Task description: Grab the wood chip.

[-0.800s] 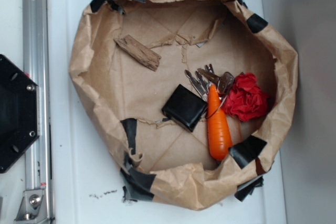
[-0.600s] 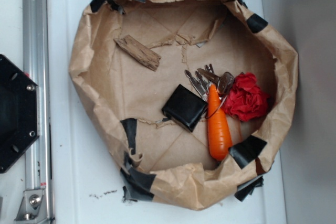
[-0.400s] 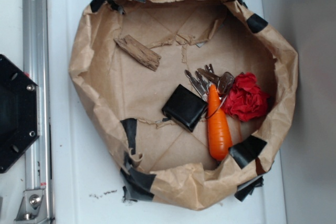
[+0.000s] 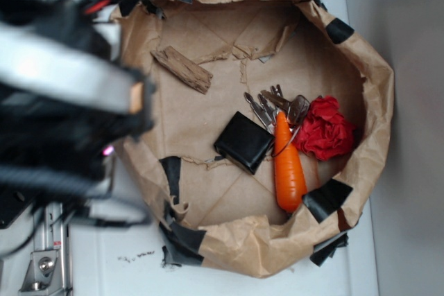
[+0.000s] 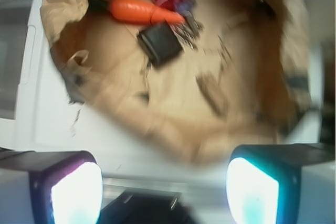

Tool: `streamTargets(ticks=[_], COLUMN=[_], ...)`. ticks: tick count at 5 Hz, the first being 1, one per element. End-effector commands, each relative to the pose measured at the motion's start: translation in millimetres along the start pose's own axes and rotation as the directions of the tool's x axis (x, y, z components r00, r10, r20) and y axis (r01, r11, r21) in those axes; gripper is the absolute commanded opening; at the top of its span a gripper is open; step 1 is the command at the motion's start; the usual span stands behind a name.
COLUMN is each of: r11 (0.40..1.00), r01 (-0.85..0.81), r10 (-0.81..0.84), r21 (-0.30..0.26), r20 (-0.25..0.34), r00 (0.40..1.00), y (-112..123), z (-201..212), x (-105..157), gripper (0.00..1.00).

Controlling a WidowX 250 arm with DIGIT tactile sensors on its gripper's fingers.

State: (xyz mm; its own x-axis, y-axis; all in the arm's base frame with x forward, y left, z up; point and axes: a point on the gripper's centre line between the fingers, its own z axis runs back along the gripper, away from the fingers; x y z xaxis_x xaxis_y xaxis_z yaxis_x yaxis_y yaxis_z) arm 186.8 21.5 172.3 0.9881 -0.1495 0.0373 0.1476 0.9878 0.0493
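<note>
The wood chip (image 4: 182, 69) is a rough brown chunk lying at the upper left inside a crumpled brown paper basin (image 4: 378, 102). In the wrist view it shows blurred (image 5: 212, 94), well ahead of the jaws. My arm (image 4: 62, 95) is a blurred dark and silver mass over the basin's left rim, left of the chip; the fingers cannot be made out there. In the wrist view my gripper (image 5: 164, 190) is open and empty, its two pads wide apart over the white surface and a metal rail, outside the basin.
Inside the basin lie an orange carrot-shaped thing (image 4: 288, 168), a black square block (image 4: 243, 142), a bunch of keys (image 4: 277, 105) and a red crumpled wad (image 4: 325, 127). Black tape patches hold the raised rim. A metal rail (image 4: 47, 254) runs along the left.
My arm has swung into the exterior view from the left, blurred, and now covers the basin's left rim. The wood chip and the other things have not moved.
</note>
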Motion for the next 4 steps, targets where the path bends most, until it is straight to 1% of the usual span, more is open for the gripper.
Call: streamTargets(ticks=[1,2,3,4], r11=[0.993,0.988,0.984,0.982], r01=[0.108,0.148,0.168,0.181], r10=[-0.106,-0.146,-0.162,-0.173], r21=[0.04,0.041,0.061,0.05], r20=[-0.033,-0.061,-0.096,-0.131], r00=[0.994,0.987,0.982,0.976], y=[27.0,26.2,28.3,33.1], z=[-52.2,-66.4,-76.1,-87.9], x=[27.9,36.3,34.0,26.3], gripper=[1.0,1.0,1.0,1.0])
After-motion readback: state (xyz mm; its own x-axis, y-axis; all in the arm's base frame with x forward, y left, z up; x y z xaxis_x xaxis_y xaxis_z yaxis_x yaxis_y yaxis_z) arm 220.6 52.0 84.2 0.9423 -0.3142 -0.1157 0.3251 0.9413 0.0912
